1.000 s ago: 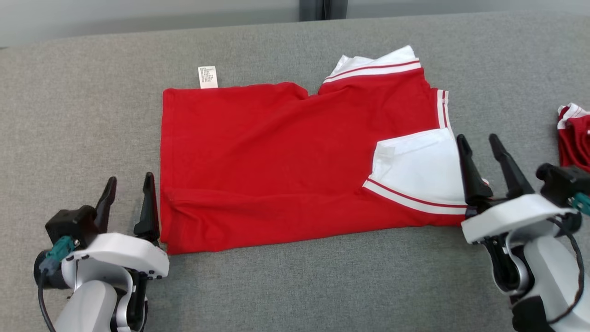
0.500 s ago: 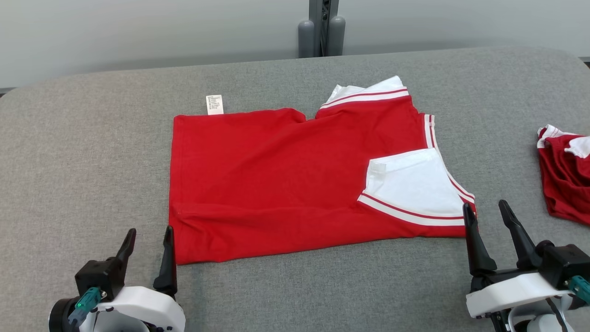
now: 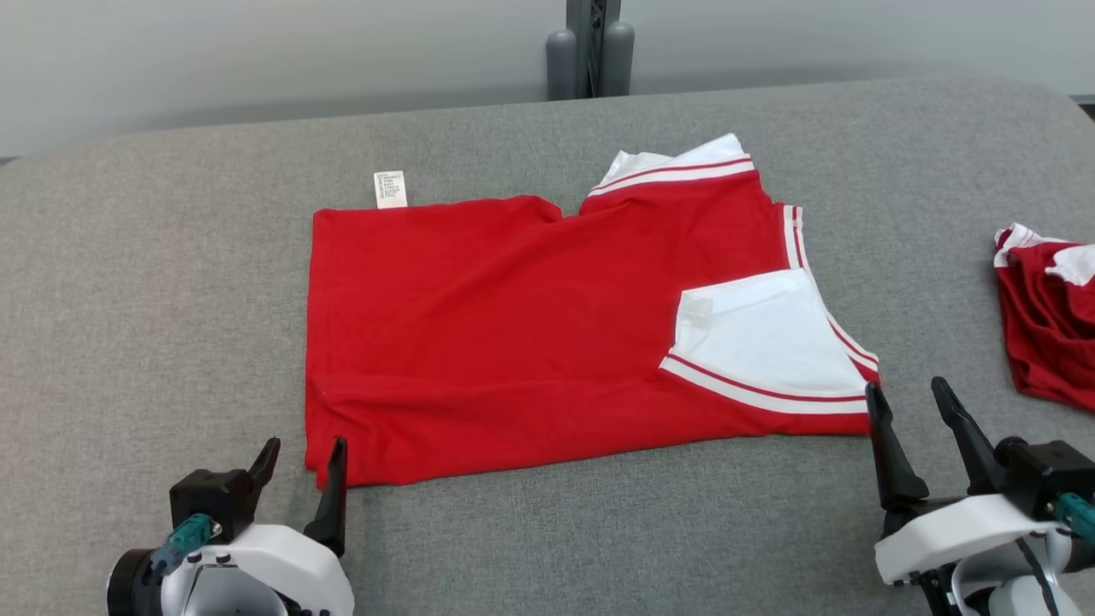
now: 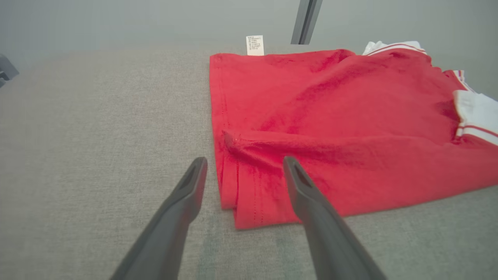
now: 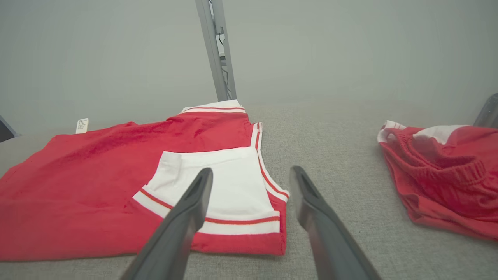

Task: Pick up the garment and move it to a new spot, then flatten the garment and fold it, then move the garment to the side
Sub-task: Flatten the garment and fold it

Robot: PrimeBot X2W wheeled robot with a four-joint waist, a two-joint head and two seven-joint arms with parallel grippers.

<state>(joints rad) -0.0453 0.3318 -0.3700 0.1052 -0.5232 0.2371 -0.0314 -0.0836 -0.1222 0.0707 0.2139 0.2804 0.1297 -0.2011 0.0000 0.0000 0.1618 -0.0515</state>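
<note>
With my left gripper (image 3: 305, 449) and right gripper (image 3: 907, 389) spread empty, I'd pinch the light, floppy-looking garment (image 3: 513, 342) by the corners just ahead.

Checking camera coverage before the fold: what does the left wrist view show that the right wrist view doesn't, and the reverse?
Left wrist view's extra: the left tool, open, its fingers framing the shirt at its hem corner. Right wrist view's extra: the right tool, open, over the white panel, and a second red garment off to the side. Shared: the shirt, its label, the white panel, the grey table and the post.
</note>
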